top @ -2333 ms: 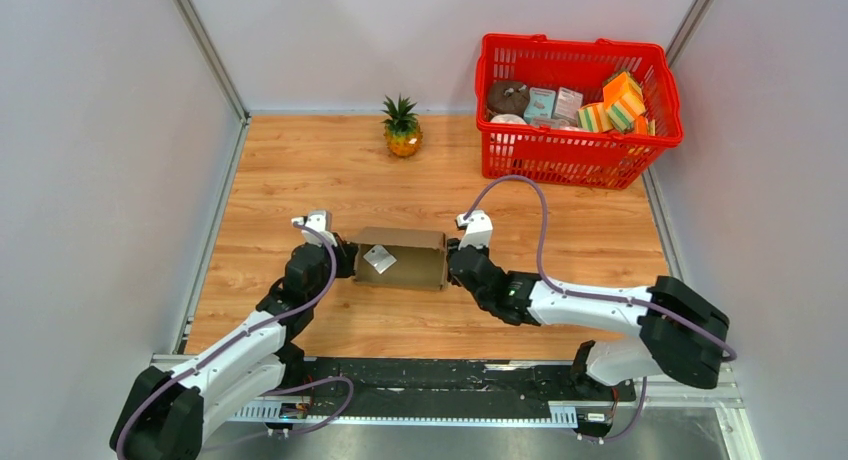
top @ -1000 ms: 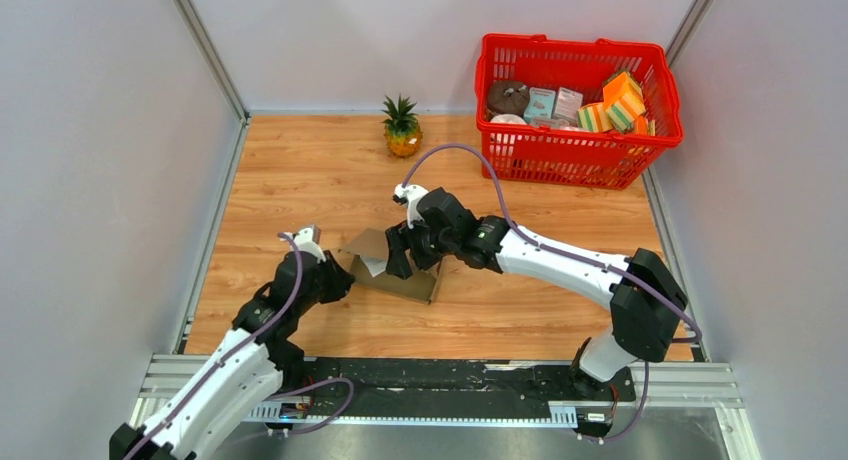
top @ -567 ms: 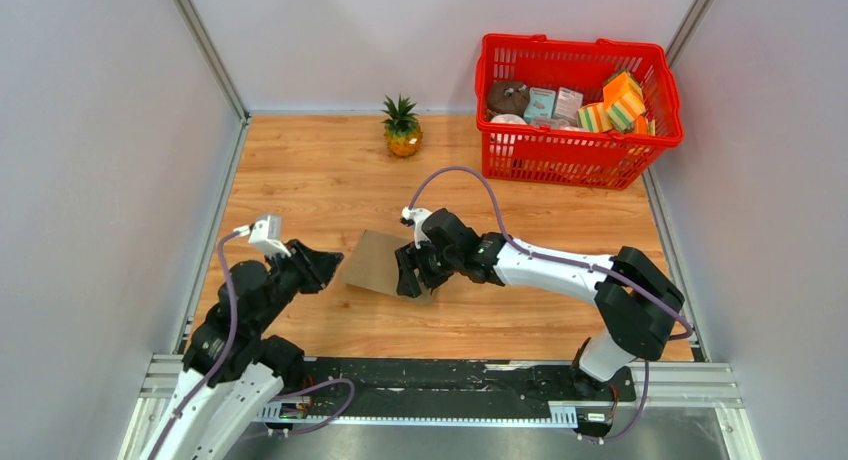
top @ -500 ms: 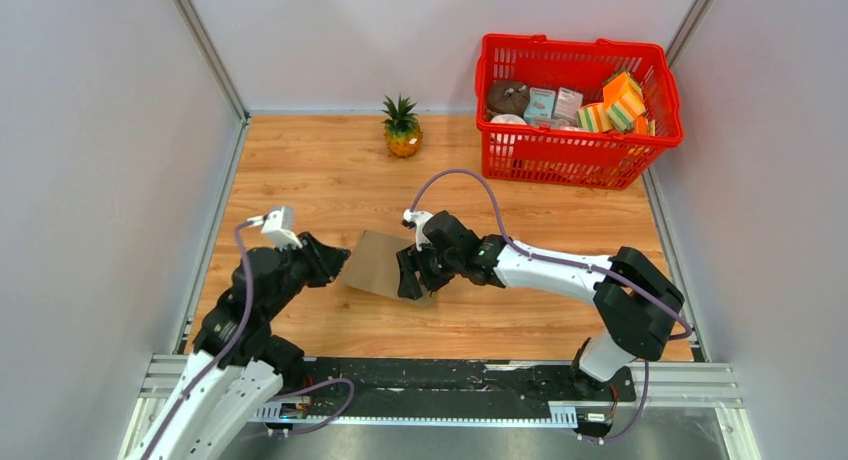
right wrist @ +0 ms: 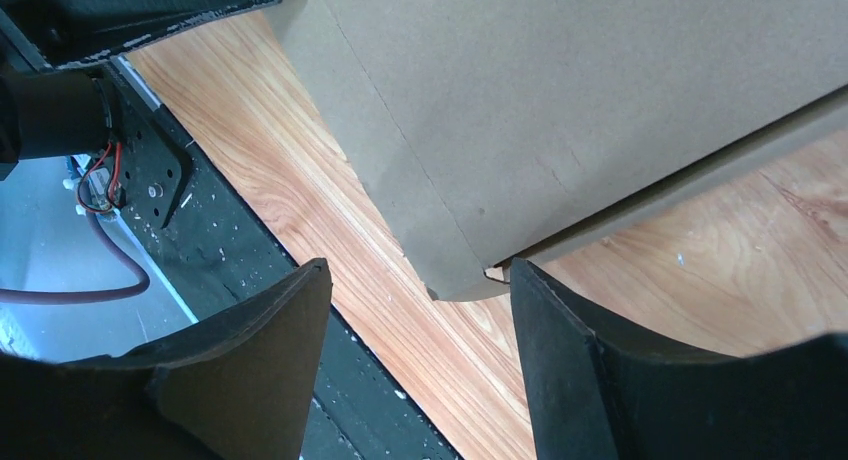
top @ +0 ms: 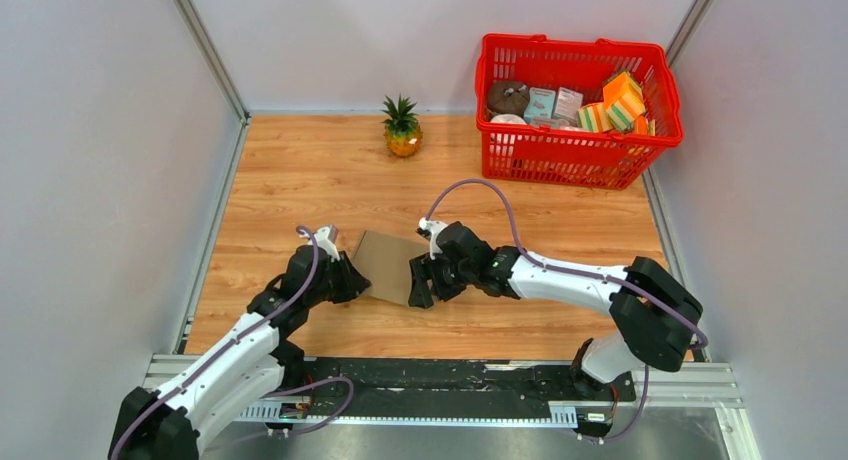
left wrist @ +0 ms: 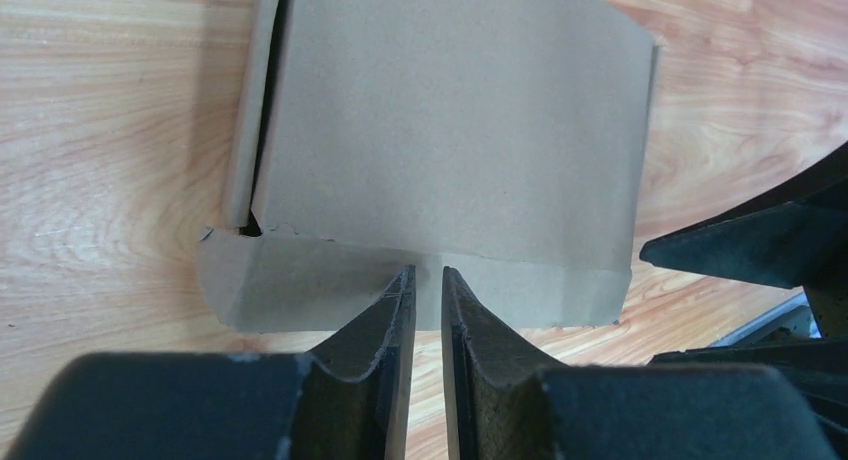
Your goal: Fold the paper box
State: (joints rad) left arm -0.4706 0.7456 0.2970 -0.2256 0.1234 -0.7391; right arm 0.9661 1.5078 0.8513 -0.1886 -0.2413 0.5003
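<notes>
Mostly flattened, the thin brown cardboard paper box [top: 385, 264] lies on the wooden surface [top: 300, 170] between both tools. Around its corner the right tool [right wrist: 420, 280] gapes, released. At a flap edge the left tool [left wrist: 425, 276] is nearly clenched; whether it pinches the flap is unclear.

The wood-grain desk [top: 300, 170] carried a flattened brown paper box [top: 385, 265] near its front middle, a small pineapple [top: 402, 128] standing by the back edge, and a red basket [top: 560, 155] in the far right corner
</notes>
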